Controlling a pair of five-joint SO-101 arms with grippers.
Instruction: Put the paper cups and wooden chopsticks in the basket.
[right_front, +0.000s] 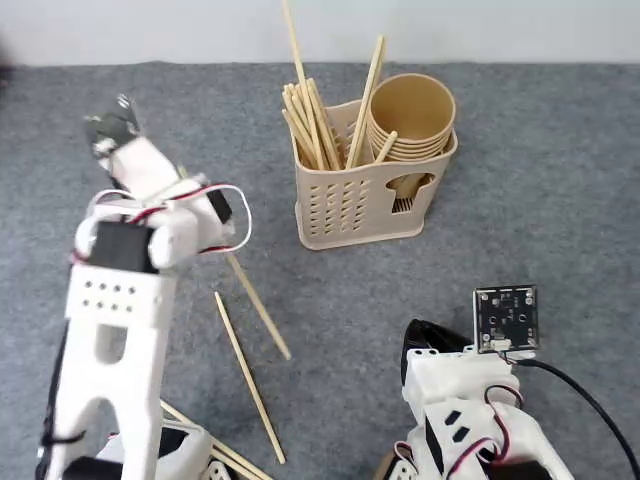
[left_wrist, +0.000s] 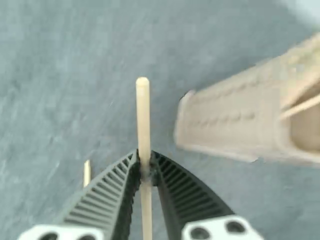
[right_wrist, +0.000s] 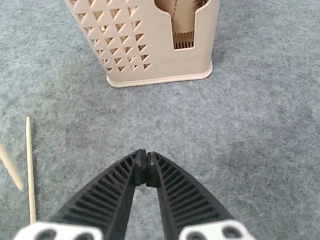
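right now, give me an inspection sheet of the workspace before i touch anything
surface: grey mat, lying flat
job's things: basket upright, with stacked paper cups in one compartment and bundled chopsticks in the other; loose chopsticks lying on the mat
clutter: nothing seen
grippers: left gripper shut on one chopstick; right gripper shut, holding nothing, above the mat and facing the basket
cables: red and white wires looped on the left arm; black cable at the right arm
surroundings: pale wall beyond the mat
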